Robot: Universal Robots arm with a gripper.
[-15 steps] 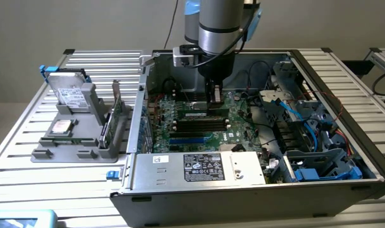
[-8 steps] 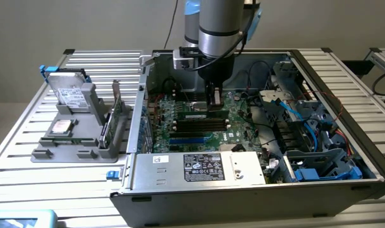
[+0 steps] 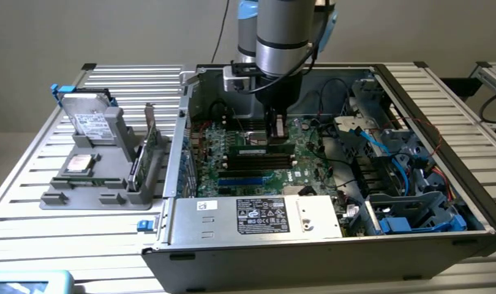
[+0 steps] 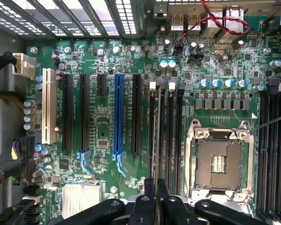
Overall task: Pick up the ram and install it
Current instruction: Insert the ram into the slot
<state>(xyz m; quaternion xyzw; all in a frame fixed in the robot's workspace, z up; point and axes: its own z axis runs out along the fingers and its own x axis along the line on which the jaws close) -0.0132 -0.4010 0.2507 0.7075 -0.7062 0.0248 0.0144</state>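
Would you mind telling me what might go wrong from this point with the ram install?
The ram, held in the fingers, hangs edge-on over closely packed memory slots; slightly off line, it might land on a slot wall or in the wrong slot. The open CPU socket sits right beside them, so a slipped stick could hit its exposed contacts.

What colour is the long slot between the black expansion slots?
Blue; the slot shows best in the wrist view.

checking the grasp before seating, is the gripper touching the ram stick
Touching. In the wrist view the gripper is closed against both faces of the edge-on ram stick, with no gap showing between them.
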